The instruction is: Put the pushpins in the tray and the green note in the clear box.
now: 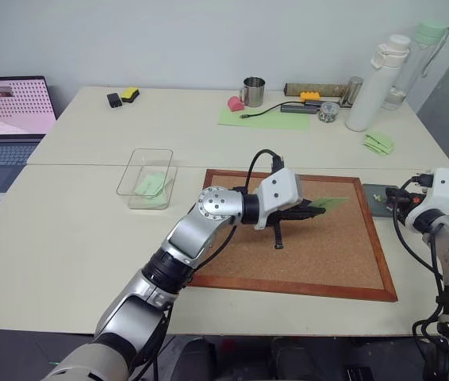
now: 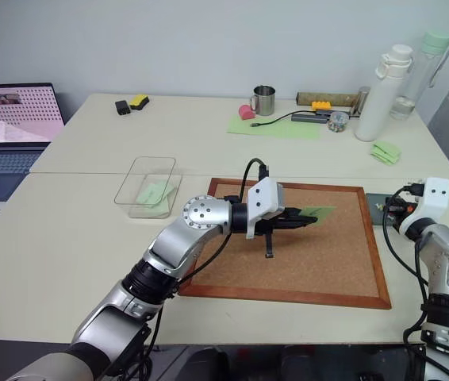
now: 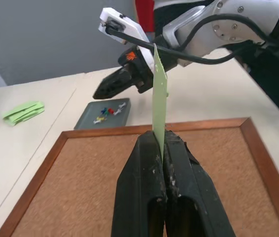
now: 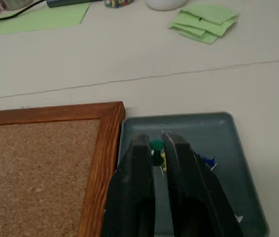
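Table (image 1: pixel 90 230), pale, two tops butted together. Cork board (image 1: pixel 328 262) lies near its front edge, right of middle.

Clear box (image 1: pixel 147 178) sits just off the board's left edge, toward its far corner. A pale-green slip already lies inside; not the one I carry.

Tray (image 4: pixel 228 148), dark grey, is against the board's right edge at the far corner. A few pins lie in it already.

My left gripper (image 1: pixel 313 209) is over the middle of the board, fingers pressed tight on the green note (image 3: pixel 158 94), which stands edge-on out of the tips. It is well apart from the box.

My right gripper (image 4: pixel 160 144) hangs over the tray, jaws narrow, just parted. The pushpins (image 4: pixel 157 152), green head and yellow head, lie in the tray, seen between the empty tips.

Progress, as I judge it: pins at the tray, already released. Note lifted, not delivered.
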Motion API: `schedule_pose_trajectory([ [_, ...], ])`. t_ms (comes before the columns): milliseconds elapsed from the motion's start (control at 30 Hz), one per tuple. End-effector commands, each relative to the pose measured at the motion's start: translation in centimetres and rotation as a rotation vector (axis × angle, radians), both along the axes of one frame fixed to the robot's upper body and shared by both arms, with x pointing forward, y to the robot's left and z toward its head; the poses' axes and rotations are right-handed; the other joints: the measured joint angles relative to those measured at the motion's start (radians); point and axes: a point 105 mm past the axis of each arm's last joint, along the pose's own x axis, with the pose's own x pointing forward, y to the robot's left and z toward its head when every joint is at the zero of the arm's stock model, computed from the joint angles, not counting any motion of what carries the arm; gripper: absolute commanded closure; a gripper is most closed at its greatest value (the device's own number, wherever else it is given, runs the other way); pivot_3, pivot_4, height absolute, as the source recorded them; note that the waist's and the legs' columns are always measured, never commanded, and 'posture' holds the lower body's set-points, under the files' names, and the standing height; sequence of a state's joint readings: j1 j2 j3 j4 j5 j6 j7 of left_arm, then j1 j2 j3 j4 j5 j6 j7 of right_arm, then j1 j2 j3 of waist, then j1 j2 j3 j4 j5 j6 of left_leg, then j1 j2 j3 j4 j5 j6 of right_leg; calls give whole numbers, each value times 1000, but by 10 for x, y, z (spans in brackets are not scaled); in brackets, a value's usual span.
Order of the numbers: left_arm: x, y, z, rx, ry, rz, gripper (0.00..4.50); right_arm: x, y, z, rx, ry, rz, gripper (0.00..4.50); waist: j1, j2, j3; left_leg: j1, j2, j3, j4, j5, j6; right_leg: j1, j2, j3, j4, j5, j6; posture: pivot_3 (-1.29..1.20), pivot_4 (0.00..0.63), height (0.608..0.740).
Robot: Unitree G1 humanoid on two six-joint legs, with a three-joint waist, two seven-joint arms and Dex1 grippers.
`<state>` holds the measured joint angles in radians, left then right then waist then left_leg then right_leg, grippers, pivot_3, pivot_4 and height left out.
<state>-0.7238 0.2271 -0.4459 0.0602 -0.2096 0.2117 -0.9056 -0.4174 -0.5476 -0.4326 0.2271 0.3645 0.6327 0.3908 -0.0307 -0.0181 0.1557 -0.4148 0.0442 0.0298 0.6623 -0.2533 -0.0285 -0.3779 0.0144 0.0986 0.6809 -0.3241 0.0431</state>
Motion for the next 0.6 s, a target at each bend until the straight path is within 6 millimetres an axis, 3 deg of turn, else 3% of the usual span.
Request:
schedule_pose_trajectory([
  [33,-1,3,8,-27,-41,17,4500,8,-11,14,0,-58,-6,3317,1,0,0,0,1,0,0,0,0,0,0,0,0,0,0,0,150,740],
  [500,6,16,5,-24,-24,77,4500,6,-23,19,-28,-80,-2,51,2,1,0,0,2,-1,0,0,0,0,0,-1,1,0,0,0,150,740],
  [600,7,14,7,-27,-25,77,4500,5,-21,16,-32,-76,6,23,2,1,0,0,2,-1,0,0,0,0,0,-1,1,0,0,0,150,740],
])
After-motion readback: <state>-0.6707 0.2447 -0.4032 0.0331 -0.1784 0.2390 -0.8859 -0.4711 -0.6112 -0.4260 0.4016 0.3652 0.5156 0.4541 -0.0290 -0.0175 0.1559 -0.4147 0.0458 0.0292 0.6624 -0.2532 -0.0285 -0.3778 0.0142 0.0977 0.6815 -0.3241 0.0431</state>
